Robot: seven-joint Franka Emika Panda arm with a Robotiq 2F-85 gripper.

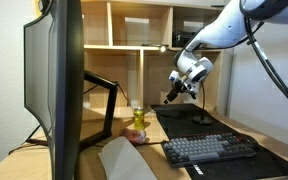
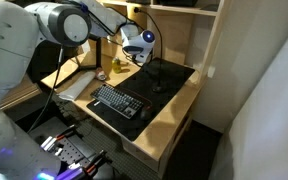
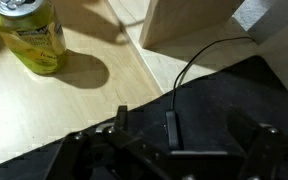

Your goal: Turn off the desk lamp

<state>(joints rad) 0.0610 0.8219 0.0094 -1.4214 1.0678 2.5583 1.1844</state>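
My gripper (image 1: 174,92) hovers above the black mat (image 3: 229,110) with its fingers (image 3: 102,142) spread wide, holding nothing. In the wrist view, a cord switch lies on this mat and appears between the fingers, with its thin cable curving away. A yellow can (image 3: 29,35) stands near it on the wooden desk (image 3: 94,90).

The desk lamp (image 3: 171,128) is black all over. The can (image 3: 29,35) is yellow-green with a silver top. The desk (image 3: 94,95) is pale wood, the mat (image 3: 234,95) black, the keyboard (image 1: 209,150) dark grey, the monitor (image 1: 59,80) black, the robot arm (image 1: 229,25) white.
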